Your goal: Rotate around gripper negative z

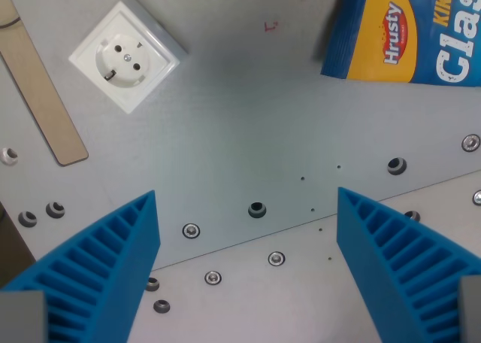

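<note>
Gripper [248, 271], the task's own thing, hangs empty with its stiff blue ribbed fingers [105, 268] spread wide above the bare grey metal table [248, 132], so the twist needs no hold on socket [128, 55] or snack bag [402, 31].

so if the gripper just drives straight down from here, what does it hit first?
Probably bare metal table: the open gripper has nothing between its fingers. Socket and snack bag lie off to the sides.
</note>
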Action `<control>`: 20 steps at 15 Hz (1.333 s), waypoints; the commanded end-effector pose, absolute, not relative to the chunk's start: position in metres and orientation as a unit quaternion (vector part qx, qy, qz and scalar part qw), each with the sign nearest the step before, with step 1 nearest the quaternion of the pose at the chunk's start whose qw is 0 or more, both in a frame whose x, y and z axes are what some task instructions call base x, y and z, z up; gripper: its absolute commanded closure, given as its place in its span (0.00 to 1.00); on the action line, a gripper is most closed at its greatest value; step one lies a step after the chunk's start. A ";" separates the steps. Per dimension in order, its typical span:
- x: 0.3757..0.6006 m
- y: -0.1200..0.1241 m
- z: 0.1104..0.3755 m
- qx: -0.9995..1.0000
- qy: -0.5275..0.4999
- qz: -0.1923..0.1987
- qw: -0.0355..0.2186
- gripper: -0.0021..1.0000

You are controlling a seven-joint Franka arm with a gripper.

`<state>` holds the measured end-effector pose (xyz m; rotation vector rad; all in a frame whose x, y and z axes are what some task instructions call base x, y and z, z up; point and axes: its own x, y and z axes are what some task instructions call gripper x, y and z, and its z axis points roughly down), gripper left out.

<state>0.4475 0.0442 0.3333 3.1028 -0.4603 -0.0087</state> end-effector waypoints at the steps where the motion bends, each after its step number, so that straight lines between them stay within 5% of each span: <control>1: 0.447 0.044 0.336 0.990 -0.140 0.000 0.002 0.00; 20: 0.447 0.044 0.336 1.000 -0.014 0.000 0.002 0.00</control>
